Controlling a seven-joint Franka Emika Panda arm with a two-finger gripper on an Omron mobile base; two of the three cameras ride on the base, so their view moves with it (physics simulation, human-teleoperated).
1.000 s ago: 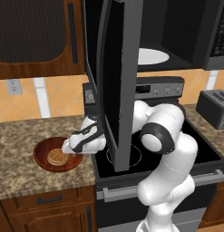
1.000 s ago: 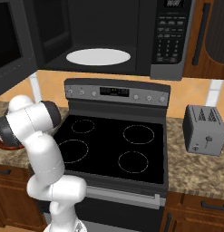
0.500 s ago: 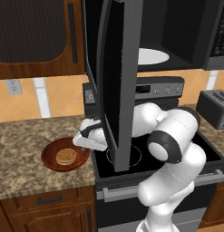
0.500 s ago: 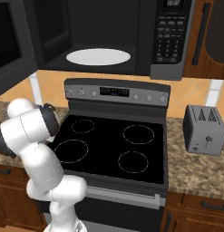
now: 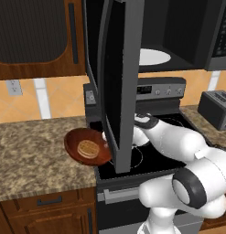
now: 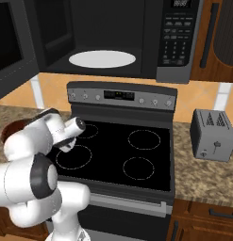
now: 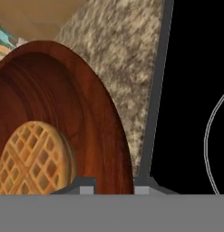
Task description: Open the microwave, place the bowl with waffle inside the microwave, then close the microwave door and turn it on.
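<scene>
So the microwave door (image 5: 118, 77) is swung wide open toward us in the left base view, and it blocks a good chunk of the arm's wrist, so we can't really see the hand itself from there. The bowl (image 5: 86, 146) is up off the granite counter (image 5: 32, 151), tilted, just left of the door's bottom edge, with the waffle (image 5: 88, 148) sitting in it.

In the hand view the gripper (image 7: 111, 185) has its two tips on either side of the bowl's rim, one inside and one outside, so it's clamped on the bowl. The bowl is cut off at the left edge there, and so is part of the waffle.

From the right base view we only catch a sliver of the bowl behind the arm. The microwave (image 6: 108, 40) cavity is open above the stove (image 6: 120, 150), white turntable (image 6: 102, 59) visible inside. Toaster (image 6: 213, 135) sits off to the right.
</scene>
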